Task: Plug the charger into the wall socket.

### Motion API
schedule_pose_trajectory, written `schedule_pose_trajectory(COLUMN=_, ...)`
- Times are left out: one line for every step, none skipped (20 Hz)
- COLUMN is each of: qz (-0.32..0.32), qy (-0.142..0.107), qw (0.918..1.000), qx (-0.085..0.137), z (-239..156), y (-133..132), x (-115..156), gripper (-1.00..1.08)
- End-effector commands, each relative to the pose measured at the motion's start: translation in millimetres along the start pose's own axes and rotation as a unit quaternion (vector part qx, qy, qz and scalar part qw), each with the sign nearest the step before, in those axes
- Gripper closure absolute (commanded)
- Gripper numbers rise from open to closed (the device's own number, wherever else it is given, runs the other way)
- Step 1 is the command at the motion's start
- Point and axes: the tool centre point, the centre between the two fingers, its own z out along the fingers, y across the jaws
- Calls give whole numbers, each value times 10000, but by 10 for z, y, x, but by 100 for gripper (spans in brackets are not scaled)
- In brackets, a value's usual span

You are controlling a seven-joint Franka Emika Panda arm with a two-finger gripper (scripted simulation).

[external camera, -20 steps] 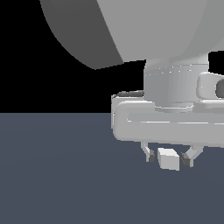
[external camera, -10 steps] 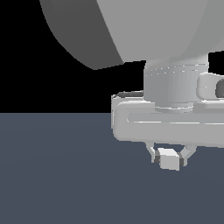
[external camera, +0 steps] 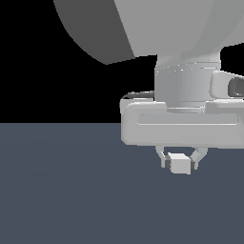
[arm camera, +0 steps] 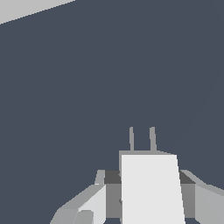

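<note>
The charger (external camera: 179, 163) is the landmark here. It is a small off-white block, and it sits between the two fingers (external camera: 163, 158) of the gripper (external camera: 180, 161), under the wide pale body of the robot hand (external camera: 181, 127). One finger stands on each side of the block and both look pressed against its sides, so the fingers are narrow and holding the charger. In the exterior view the block hangs a little above the dark grey worktop (external camera: 62, 190) and does not seem to touch it, but the gap is hard to judge.

In the wrist view the charger (arm camera: 151, 188) fills the lower middle of the picture as a bright white block. Two thin grey prongs (arm camera: 141, 139) come out of its far end, side by side and parallel, pointing away from the camera. Dark pads (arm camera: 113, 176) lie against the block on both sides, with the grey finger bodies just outside them. Beyond the prongs there is only the flat dark grey surface (arm camera: 109, 78). Far from the charger, in one corner of the wrist view, a light grey strip (arm camera: 22, 11) shows; I cannot tell what it is.

Above the charger in the exterior view, the large rounded arm (external camera: 143, 28) stands against a black background. The wall socket does not show in the exterior view.
</note>
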Motion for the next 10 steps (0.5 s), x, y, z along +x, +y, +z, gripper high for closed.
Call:
schedule_pose_trajectory(qz=-226, qy=8, qw=9997, qx=47, z=-74, y=-33, x=73, gripper=108)
schedule_pose_trajectory(qz=-336, qy=9, qw=9994, qx=71, z=-108, y=-50, x=105, gripper=108)
schedule_pose_trajectory(qz=-453, qy=11, qw=9989, qx=97, z=-145, y=-70, x=140, gripper=108)
schedule_pose_trajectory(qz=-576, qy=12, qw=9983, qx=125, z=-183, y=-92, x=175, gripper=108)
schedule_pose_trajectory(qz=-705, qy=13, qw=9974, qx=154, z=-224, y=-117, x=212, gripper=108)
schedule_pose_trajectory(qz=-839, qy=14, qw=9963, qx=185, z=-266, y=-143, x=249, gripper=108)
schedule_pose_trajectory(qz=-977, qy=14, qw=9950, qx=218, z=-309, y=-172, x=287, gripper=108)
schedule_pose_trajectory(qz=-1108, qy=14, qw=9935, qx=250, z=-350, y=-200, x=322, gripper=108)
schedule_pose_trajectory(qz=-1227, qy=14, qw=9920, qx=279, z=-388, y=-226, x=353, gripper=108)
schedule_pose_trajectory(qz=-1337, qy=14, qw=9905, qx=307, z=-423, y=-252, x=382, gripper=108)
